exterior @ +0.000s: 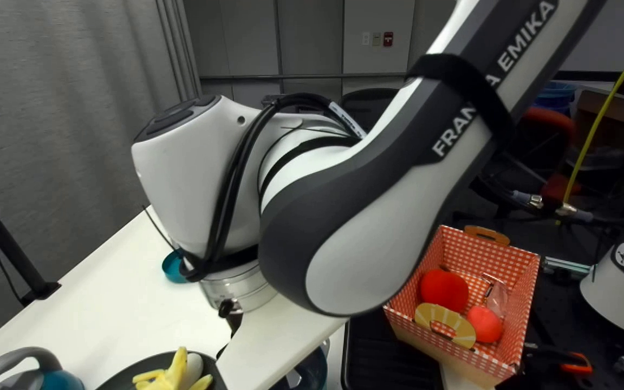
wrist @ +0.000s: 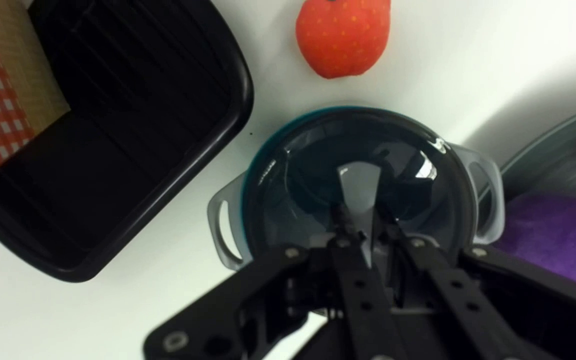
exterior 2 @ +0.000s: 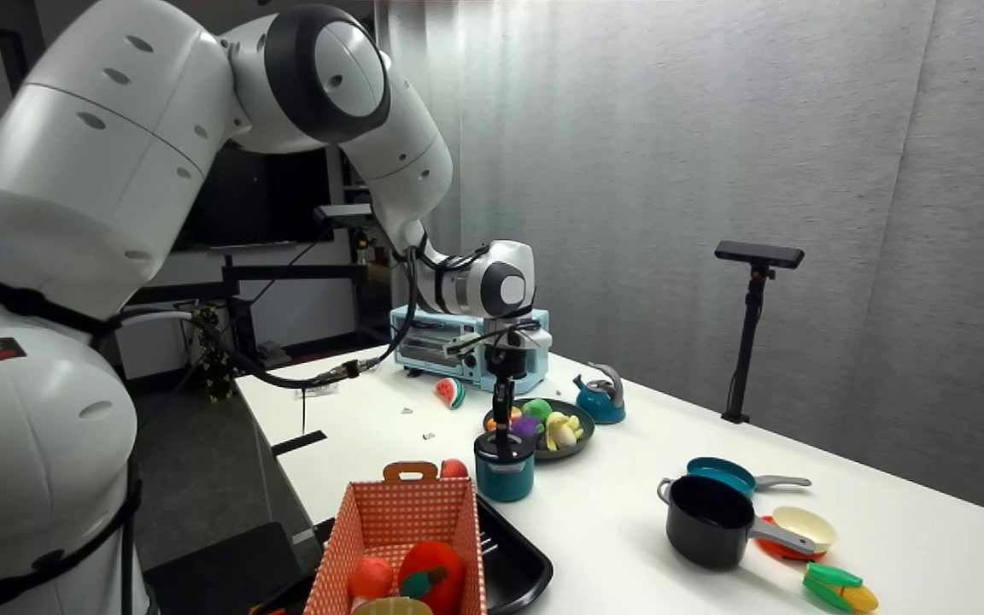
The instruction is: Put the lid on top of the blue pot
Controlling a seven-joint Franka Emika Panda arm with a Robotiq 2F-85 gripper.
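Note:
The blue pot [exterior 2: 506,483] is round and teal with grey side handles and stands on the white table; in the wrist view its teal rim [wrist: 246,200] and handles show. The lid [wrist: 313,150] looks dark and glassy with a grey knob [wrist: 360,182]. It covers the pot's opening, and a thin teal strip shows at its upper left. In an exterior view the lid [exterior 2: 505,446] looks level at the pot's top; whether it rests fully on the rim I cannot tell. My gripper [wrist: 361,212] points down, its fingers shut around the knob. Elsewhere the arm hides the gripper.
A black tray [wrist: 118,150] and a checkered box [exterior 2: 411,512] lie beside the pot. A red fruit [wrist: 343,37] is close by. A dark pan [exterior 2: 582,410] with toy food touches or nearly touches one pot handle. A black pot [exterior 2: 708,525] and teal pan [exterior 2: 718,470] stand farther off.

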